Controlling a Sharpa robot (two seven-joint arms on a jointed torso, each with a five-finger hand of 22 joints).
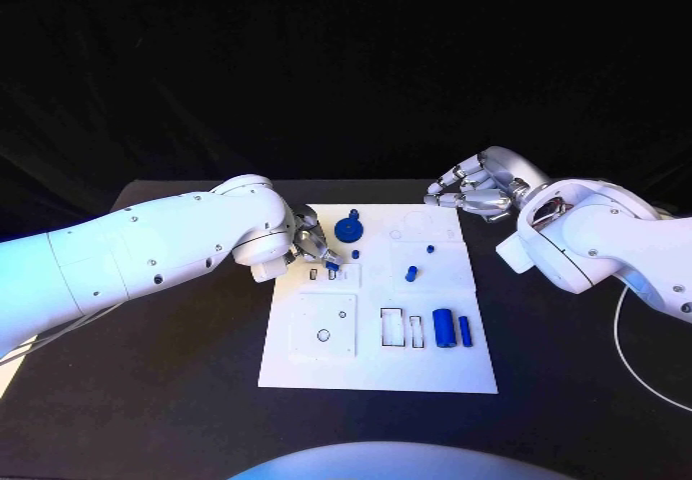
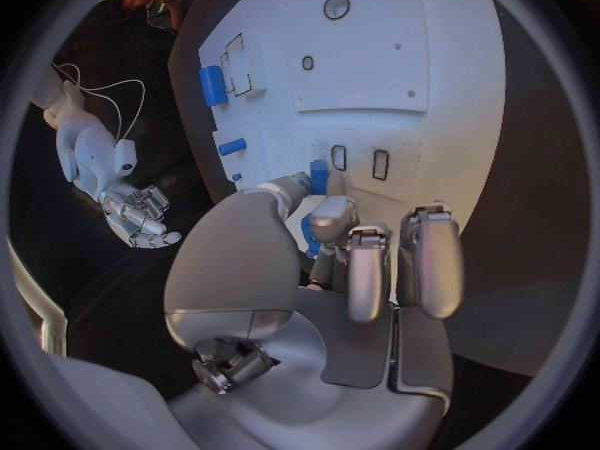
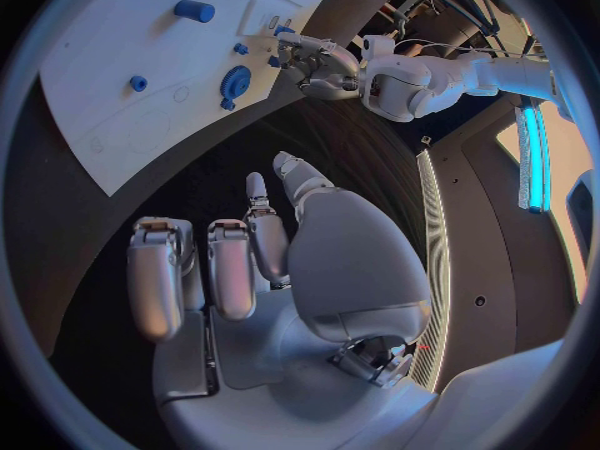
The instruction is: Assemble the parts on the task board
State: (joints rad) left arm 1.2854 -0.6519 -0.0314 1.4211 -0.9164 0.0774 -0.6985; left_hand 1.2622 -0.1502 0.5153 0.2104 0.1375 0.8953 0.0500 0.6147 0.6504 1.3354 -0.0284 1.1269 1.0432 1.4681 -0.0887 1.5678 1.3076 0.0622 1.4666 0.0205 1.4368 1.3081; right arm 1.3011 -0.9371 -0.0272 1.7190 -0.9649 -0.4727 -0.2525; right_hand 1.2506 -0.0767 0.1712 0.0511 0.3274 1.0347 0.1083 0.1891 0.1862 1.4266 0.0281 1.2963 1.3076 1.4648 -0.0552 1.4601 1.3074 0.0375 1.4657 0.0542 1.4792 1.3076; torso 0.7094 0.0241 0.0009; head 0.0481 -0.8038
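— What could go wrong here?

— My left hand (image 1: 310,250) sits low over the board (image 1: 378,375) near its far left corner, fingers curled round a small blue part (image 2: 309,236) pinched just above the two slots (image 2: 359,160) there. If I come down tilted, I judge the part could catch a slot's rim and skid off across the plate, or jam halfway. The blue gear (image 1: 349,230) stands just beside my fingers; a careless sweep could knock it.

— And the other hand?

— My right hand (image 1: 473,190) hangs off the board's far right corner, holding nothing, fingers loosely curled and apart, well clear of the work.

— The rest of the parts?

— Two blue cylinders (image 1: 451,328) lie near the board's right edge, and small pegs (image 1: 411,271) wait at mid-board.
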